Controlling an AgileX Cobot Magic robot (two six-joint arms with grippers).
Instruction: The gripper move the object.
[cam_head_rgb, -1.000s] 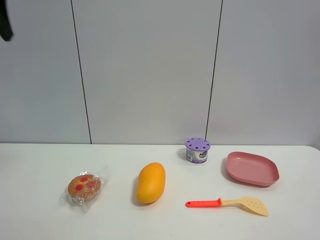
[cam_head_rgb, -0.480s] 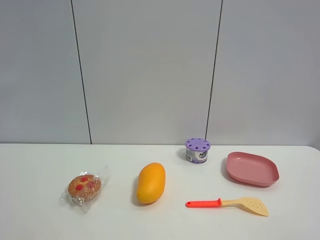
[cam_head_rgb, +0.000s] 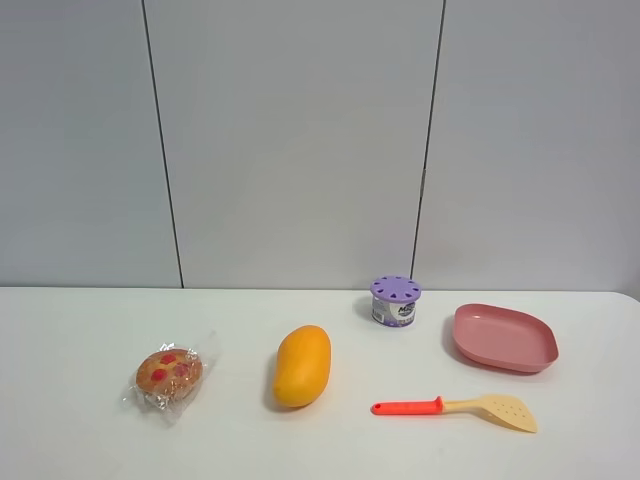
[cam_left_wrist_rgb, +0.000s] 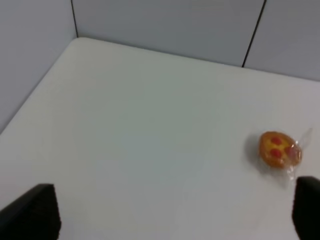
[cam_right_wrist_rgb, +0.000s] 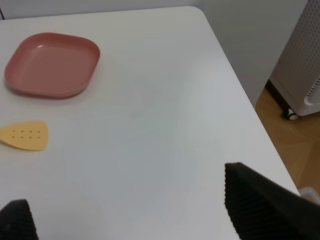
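The wrapped brown muffin with red spots (cam_head_rgb: 169, 373) lies on the white table at the left, in crinkly clear plastic. It also shows in the left wrist view (cam_left_wrist_rgb: 279, 149). My left gripper (cam_left_wrist_rgb: 170, 220) is open and empty, well above the table and apart from the muffin; only its two black fingertips (cam_left_wrist_rgb: 30, 212) show. My right gripper (cam_right_wrist_rgb: 145, 220) is open and empty above the table's right end. Neither gripper shows in the exterior high view.
A yellow-orange mango (cam_head_rgb: 302, 365) lies to the right of the muffin. A purple-lidded container (cam_head_rgb: 395, 301), a pink plate (cam_head_rgb: 503, 337) (cam_right_wrist_rgb: 52, 65) and a red-handled spatula (cam_head_rgb: 455, 406) lie further right. The table's right edge (cam_right_wrist_rgb: 240, 95) drops to the floor beside a white cabinet (cam_right_wrist_rgb: 305, 65).
A dark piece of arm at the top left of the exterior high view has left the frame. Nothing on the table has moved.
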